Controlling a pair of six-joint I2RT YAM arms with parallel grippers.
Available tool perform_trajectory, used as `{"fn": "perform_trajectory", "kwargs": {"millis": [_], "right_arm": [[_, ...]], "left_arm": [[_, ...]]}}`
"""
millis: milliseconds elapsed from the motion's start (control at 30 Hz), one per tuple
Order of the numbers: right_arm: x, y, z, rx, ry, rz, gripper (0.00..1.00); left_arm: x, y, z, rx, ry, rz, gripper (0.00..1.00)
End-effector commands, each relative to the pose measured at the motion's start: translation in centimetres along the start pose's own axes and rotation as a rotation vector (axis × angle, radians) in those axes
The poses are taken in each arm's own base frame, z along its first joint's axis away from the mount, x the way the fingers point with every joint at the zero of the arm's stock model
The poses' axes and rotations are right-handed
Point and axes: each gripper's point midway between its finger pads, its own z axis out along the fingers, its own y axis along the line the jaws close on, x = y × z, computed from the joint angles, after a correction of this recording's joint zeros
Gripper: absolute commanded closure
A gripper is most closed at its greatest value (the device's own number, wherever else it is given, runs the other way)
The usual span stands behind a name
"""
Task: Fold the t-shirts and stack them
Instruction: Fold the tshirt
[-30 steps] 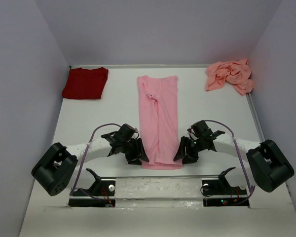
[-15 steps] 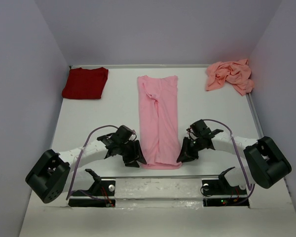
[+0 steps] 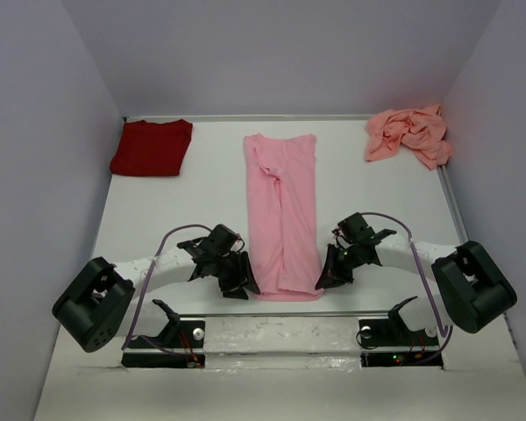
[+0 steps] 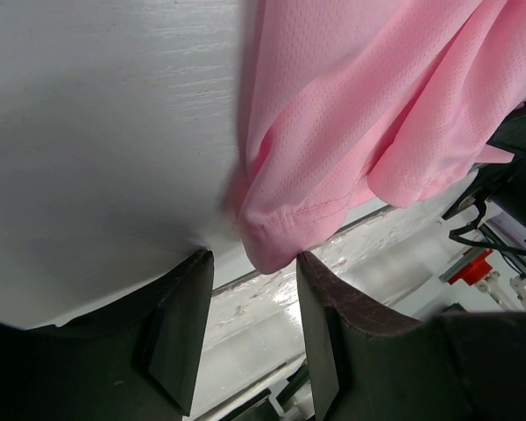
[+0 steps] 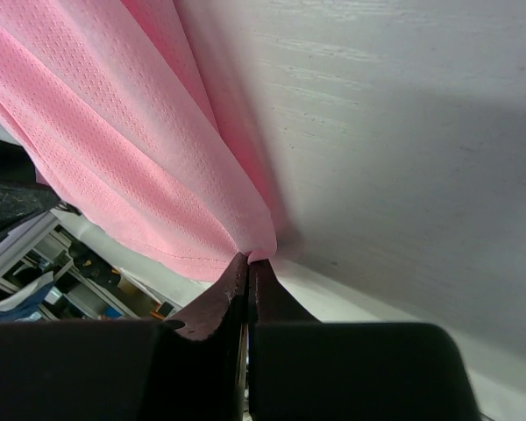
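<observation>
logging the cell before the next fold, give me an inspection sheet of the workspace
surface: white table, wood grain showing in the wrist views
job's things: dark red t-shirt folded at far left; light pink t-shirt lying as a long strip down the middle; salmon-pink t-shirt crumpled at far right
clutter: nothing seen
grippers: left gripper open, hem corner between its fingers; right gripper shut on the other near corner
cables: a purple cable loops along each arm, off the cloth
surroundings: plain lavender walls on three sides

Three t-shirts (image 3: 282, 210), two grippers (image 3: 242, 284).
</observation>
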Motion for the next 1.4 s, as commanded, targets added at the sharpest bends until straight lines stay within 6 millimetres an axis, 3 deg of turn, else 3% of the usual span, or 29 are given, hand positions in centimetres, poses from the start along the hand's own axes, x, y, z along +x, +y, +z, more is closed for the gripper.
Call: {"fn": "perform_trajectory", "kwargs": {"millis": [0, 500, 600, 633, 700, 733, 1133, 1367], "right_arm": [[-0.5, 0.4, -0.3, -0.002, -0.019, -0.014, 1.0], [-0.5, 0.4, -0.3, -0.003, -0.018, -0.015, 1.0], [-0.5, 0.4, -0.3, -0.005, -0.016, -0.018, 1.0], [-0.5, 0.4, -0.3, -0.004, -0.015, -0.016, 1.0], [-0.5, 0.5, -0.4, -0.007, -0.016, -0.019, 1.0], [-0.5, 0.6, -0.4, -0.008, -0.017, -0.019, 1.0], [-0.9, 2.5, -2.0, -0.029, -0.03, -0.048, 1.0], [-1.3, 3.7, -3.0, -0.042, -0.042, -0.068, 1.0]], "left_arm": [[0.2, 0.1, 0.2, 0.005, 0.007, 0.015, 0.45], [-0.4, -0.1, 1.0, 0.022, -0.009, 0.002, 0.49], [-0.1, 0.1, 1.2, 0.026, 0.005, -0.003, 0.65], [0.0, 0.2, 1.3, 0.023, 0.01, -0.004, 0.8], [0.1, 0.4, 1.5, 0.019, 0.018, -0.008, 0.96], [0.1, 0.3, 1.4, 0.021, 0.019, -0.008, 0.99], [-0.2, -0.1, 0.4, 0.016, -0.009, -0.004, 1.0], [-1.0, -1.6, -0.4, 0.028, -0.026, 0.023, 1.0]]}}
